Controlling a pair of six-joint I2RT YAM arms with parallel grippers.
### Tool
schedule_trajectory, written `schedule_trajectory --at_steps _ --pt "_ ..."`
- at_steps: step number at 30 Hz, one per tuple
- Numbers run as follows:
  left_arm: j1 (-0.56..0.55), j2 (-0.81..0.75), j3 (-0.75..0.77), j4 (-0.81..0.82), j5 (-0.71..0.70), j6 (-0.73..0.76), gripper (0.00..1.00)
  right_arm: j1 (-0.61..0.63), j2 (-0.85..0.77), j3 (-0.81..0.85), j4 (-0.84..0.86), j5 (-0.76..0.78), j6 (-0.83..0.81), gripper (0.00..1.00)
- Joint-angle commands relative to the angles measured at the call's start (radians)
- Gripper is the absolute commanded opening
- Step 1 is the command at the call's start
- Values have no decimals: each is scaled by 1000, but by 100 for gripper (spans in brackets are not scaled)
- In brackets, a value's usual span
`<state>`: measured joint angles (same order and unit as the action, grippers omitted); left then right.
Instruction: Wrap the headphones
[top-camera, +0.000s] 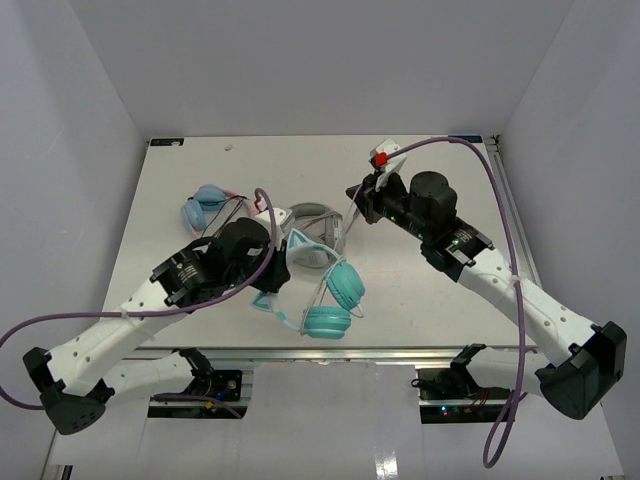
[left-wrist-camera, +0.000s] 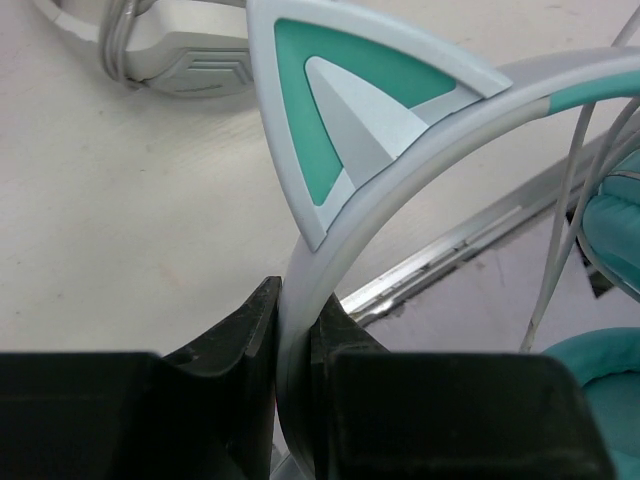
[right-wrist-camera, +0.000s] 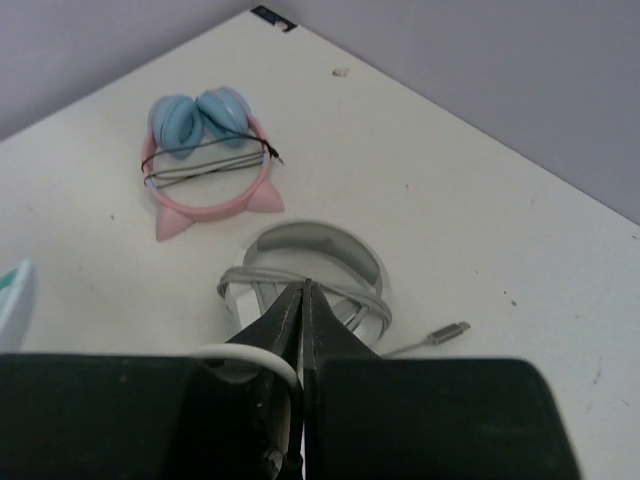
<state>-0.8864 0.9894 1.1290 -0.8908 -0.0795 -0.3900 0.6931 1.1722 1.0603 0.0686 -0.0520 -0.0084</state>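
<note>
The teal headphones (top-camera: 328, 290) hang in the air above the table's front part, both turquoise ear cups (top-camera: 345, 285) to the right of my left gripper. My left gripper (top-camera: 272, 278) is shut on their pale headband (left-wrist-camera: 400, 150), just below a cat-ear point (left-wrist-camera: 340, 110); the ear cups (left-wrist-camera: 615, 225) and thin whitish cable (left-wrist-camera: 560, 240) show at the right. My right gripper (top-camera: 354, 193) is raised over the table's far middle, shut on the whitish cable (right-wrist-camera: 250, 355), which loops over one finger and runs between the closed jaws (right-wrist-camera: 303, 290).
Larger grey-white headphones (top-camera: 322, 224) with a wrapped cable lie under the right gripper (right-wrist-camera: 310, 250), their plug (right-wrist-camera: 450, 332) beside them. Light-blue-and-pink headphones (top-camera: 210, 206) lie at the far left (right-wrist-camera: 205, 150). The table's metal front edge (left-wrist-camera: 450, 255) runs lower than the teal headphones.
</note>
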Motion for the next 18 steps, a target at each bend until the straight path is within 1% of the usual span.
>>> schedule_trajectory --at_steps 1,3,4,7,10,13,18 --pt "-2 56 30 -19 -142 19 0 -7 3 164 -340 -8 -93 8" --pt "-3 79 29 -25 -183 17 0 -6 16 192 -391 -35 -104 8" --pt "-2 106 32 -35 -229 16 0 -6 27 221 -435 -51 -107 8" --pt "-2 178 55 -73 -347 -8 0 -5 37 255 -494 -101 -113 8" --pt "-3 246 86 -111 -461 -53 0 -4 35 262 -508 -181 -114 8" --pt "-3 305 109 -138 -562 -105 0 3 12 256 -509 -228 -110 8" --pt "-2 386 129 -141 -595 -189 0 28 -39 225 -489 -276 -84 8"
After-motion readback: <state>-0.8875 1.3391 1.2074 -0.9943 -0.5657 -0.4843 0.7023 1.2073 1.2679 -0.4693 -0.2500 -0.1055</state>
